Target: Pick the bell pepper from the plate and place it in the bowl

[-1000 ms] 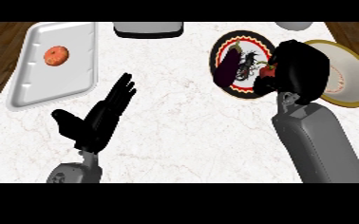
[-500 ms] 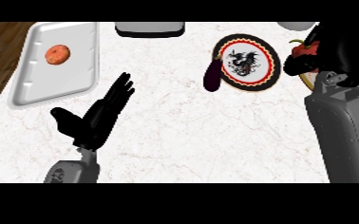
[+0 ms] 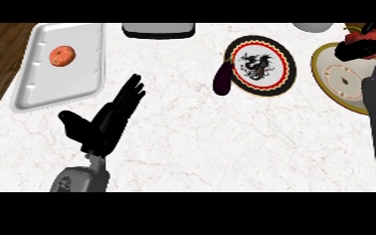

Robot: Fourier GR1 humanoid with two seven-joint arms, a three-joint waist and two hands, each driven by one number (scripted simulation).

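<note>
white marbled desk (image 3: 220, 144), seen from above. the right robot hand (image 3: 357, 50) sits at the far right edge, clenched around the red bell pepper (image 3: 360, 36), of which only a sliver shows above the fingers. it hovers over the gold-rimmed bowl (image 3: 328, 82) beside the dark patterned plate (image 3: 260, 65), which now carries nothing but its own emblem. the left robot hand (image 3: 110, 117) rests released on the near left, fingers straight, clear of everything.

step in hand, as judged: the carry to the bowl. to do it well, the pepper should be brought over the bowl's middle rather than its rim, lowered close to the inside, and only then let go, so that it does not roll out over the edge. how deep the bowl is cannot be read from this angle.

containers: the white tray (image 3: 44, 87) at the left holds one orange doughnut-like item (image 3: 61, 56). a dark purple eggplant (image 3: 222, 77) lies on the desk just beside the plate's left rim, touching or nearly so. a grey box (image 3: 158, 29) at the top edge shows no contents.
</note>
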